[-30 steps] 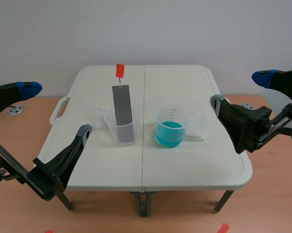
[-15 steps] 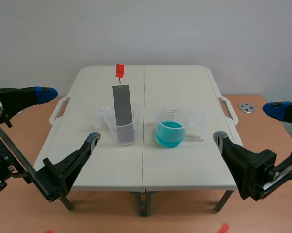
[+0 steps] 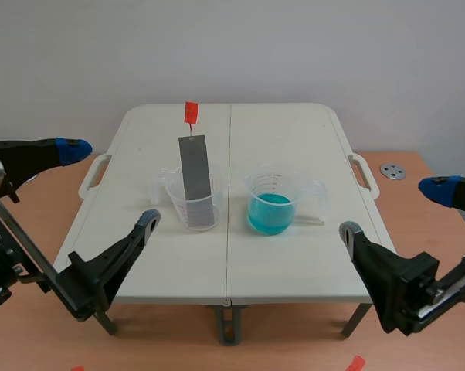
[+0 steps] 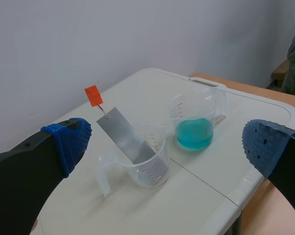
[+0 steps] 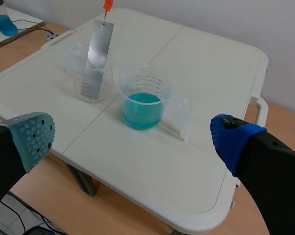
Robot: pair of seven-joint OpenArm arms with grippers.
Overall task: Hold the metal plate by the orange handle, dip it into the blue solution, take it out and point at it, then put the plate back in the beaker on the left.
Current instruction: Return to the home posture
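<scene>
A grey metal plate (image 3: 194, 182) with a small orange handle (image 3: 191, 114) on a wire leans in a clear beaker (image 3: 194, 204) left of the table's middle. To its right stands a second clear beaker (image 3: 272, 202) holding blue solution (image 3: 269, 210). My left gripper (image 3: 109, 185) hangs open over the table's left edge, far from the plate. My right gripper (image 3: 398, 209) is open past the right front edge. The left wrist view shows the plate (image 4: 125, 139), handle (image 4: 93, 95) and blue beaker (image 4: 194, 122) ahead; the right wrist view shows the plate (image 5: 98, 49) and blue solution (image 5: 142, 110).
The white folding table (image 3: 294, 139) has carry handles at both sides and a seam down its middle. A wooden desk top (image 3: 294, 340) lies around it, with a metal disc (image 3: 392, 171) at the right. A wall stands behind.
Over the second, both arms dropped lower and nearer the table's front, the right one most. In the last half second they hardly moved. The plate and beakers stayed put.
</scene>
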